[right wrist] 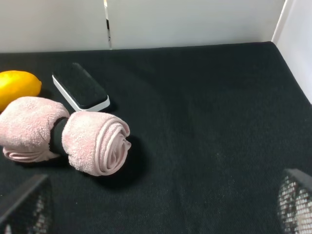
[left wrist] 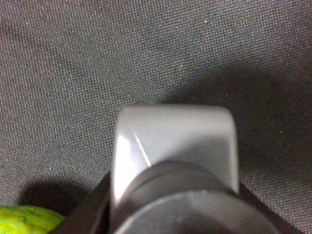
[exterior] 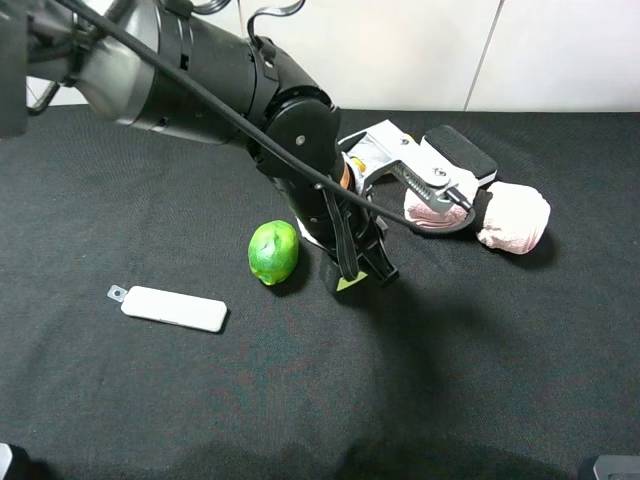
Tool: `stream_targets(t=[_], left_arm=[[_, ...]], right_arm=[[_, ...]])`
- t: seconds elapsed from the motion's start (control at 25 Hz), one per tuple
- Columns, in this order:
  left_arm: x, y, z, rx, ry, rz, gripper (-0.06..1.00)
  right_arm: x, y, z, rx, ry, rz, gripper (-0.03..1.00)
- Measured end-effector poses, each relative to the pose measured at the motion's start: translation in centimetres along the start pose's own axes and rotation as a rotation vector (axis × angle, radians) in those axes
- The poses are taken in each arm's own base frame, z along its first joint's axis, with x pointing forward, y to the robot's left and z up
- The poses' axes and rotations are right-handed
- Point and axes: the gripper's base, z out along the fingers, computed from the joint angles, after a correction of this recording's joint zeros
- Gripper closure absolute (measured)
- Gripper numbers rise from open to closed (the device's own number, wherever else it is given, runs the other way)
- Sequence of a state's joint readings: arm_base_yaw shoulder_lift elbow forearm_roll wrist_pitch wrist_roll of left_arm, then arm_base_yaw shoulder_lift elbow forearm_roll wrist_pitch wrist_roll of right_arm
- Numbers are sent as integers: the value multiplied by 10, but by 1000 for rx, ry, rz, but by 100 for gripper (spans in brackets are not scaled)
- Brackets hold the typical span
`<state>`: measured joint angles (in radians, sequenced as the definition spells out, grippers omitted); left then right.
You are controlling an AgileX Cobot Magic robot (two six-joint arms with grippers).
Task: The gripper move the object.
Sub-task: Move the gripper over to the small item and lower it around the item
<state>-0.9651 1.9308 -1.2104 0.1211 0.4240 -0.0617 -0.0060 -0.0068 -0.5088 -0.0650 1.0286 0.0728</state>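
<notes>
left tool (exterior: 358, 268) | we see it clenched on the pump bottle (left wrist: 175, 146), near the lime (exterior: 273, 252) | right tool (right wrist: 158, 207) | we see it spread wide, gripping nothing

Even bright light; soft shadows; bottle (left wrist: 173, 146) blurred close-up.

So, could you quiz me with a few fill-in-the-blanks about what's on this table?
The green fruit beside the left tool is a ___. The rolled towel's colour is ___. In the high view, the flat white bar lies to the ___ of the fruit.
Missing words: lime; pink; left.
</notes>
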Motion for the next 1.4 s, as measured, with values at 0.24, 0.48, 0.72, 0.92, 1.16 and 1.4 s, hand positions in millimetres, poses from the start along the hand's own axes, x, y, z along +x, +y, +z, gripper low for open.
stream_targets(t=[0.24,0.48,0.72,0.92,1.16,1.4], left_arm=[[-2,0,0,2,-27,0,49],[-5,0,0,3,-50,1,49],[-5,0,0,3,-51,1,49],[-5,0,0,3,-55,1,49],[-6,0,0,4,-67,1,49],[1,-1,4,7,-63,3,49]], right_arm=[[0,0,0,0,0,0,27],[0,0,0,0,0,0,27],[0,0,0,0,0,0,27],[0,0,0,0,0,0,27],[0,0,0,0,0,0,27],[0,0,0,0,0,0,27]])
